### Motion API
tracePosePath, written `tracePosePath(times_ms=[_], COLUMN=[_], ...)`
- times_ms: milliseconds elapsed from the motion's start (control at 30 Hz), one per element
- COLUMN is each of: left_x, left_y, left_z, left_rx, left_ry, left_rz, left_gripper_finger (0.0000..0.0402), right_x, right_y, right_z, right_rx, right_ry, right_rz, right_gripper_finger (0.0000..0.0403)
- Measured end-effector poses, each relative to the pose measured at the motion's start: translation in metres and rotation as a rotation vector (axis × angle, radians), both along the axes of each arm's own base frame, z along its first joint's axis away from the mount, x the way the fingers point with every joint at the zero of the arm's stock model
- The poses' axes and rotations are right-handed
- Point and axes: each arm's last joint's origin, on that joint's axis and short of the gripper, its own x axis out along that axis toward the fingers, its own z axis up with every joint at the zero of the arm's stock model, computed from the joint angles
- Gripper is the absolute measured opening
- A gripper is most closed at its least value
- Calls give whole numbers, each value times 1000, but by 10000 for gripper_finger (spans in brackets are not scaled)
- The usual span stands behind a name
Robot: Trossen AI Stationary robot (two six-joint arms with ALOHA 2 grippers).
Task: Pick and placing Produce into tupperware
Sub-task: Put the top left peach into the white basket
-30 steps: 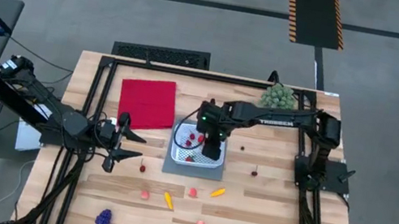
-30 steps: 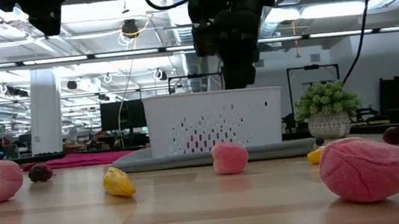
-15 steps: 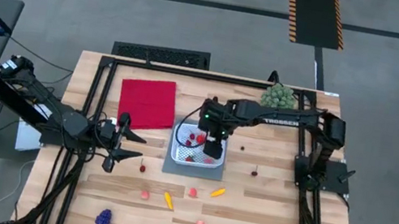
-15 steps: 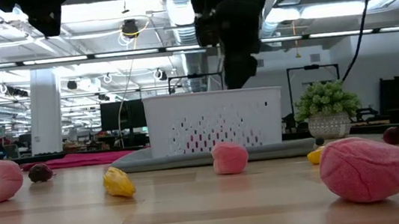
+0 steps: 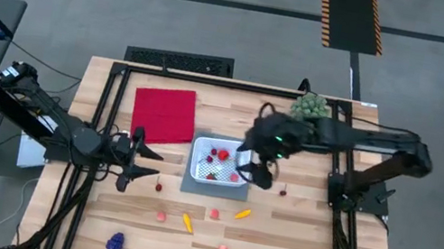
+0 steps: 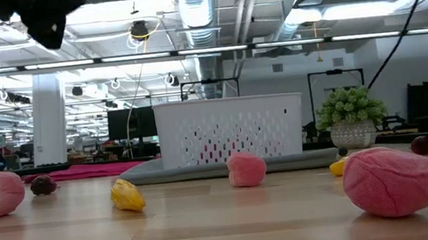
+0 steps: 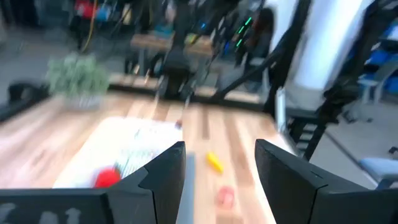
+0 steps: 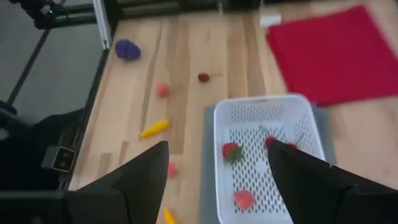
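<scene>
One white tupperware [image 5: 217, 162], roughly four produce pieces inside, about eight loose on the table, two grippers

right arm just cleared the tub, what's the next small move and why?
Probably swing the right gripper, open and empty beside the white tupperware, over to the small dark red piece on the wood close by. It looks like the nearest loose produce; the left gripper waits near another dark piece.

Wooden table [image 5: 294, 238] is carrying a red cloth [image 5: 163, 114], a grey mat [image 5: 189, 183] (w/ the white tupperware [image 5: 195, 171] sitting on it) and a green plant [image 5: 308, 108] at the far edge. Loose produce is lying on the boards: purple grapes [image 5: 116, 241], a yellow piece [image 5: 187, 222], an orange piece [image 5: 242, 212], approx. 3 pink pcs.
</scene>
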Motion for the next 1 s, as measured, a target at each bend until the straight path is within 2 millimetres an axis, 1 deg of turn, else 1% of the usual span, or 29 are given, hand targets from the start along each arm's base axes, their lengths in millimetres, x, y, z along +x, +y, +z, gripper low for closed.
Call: tracePosePath(times_ms=[100, 200, 300, 400, 633, 800, 1000], left_x=[2, 5, 11, 20, 46, 66, 83], left_y=[0, -3, -6, -14, -38, -58, -85], left_z=[-6, -10, -11, -14, -27, -35, -36], left_rx=[-66, -138, -204, -236, -302, -263, -189], left_ry=[125, 239, 329, 422, 626, 745, 868], left_rz=[49, 79, 105, 85, 75, 96, 82], left_gripper_finger=[185, 185, 185, 185, 194, 201, 201], right_x=[-18, -34, -47, -57, -69, -71, -73], right_y=[14, 23, 29, 36, 50, 57, 64], right_z=[14, 23, 27, 27, 19, 15, 13], right_rx=[-44, -78, -114, -152, -174, -172, -164], right_ry=[-46, -62, -51, -42, -21, -16, -7], right_rz=[-15, -37, -79, -108, -114, -109, -93], right_gripper_finger=[295, 295, 295, 295, 295, 295, 295])
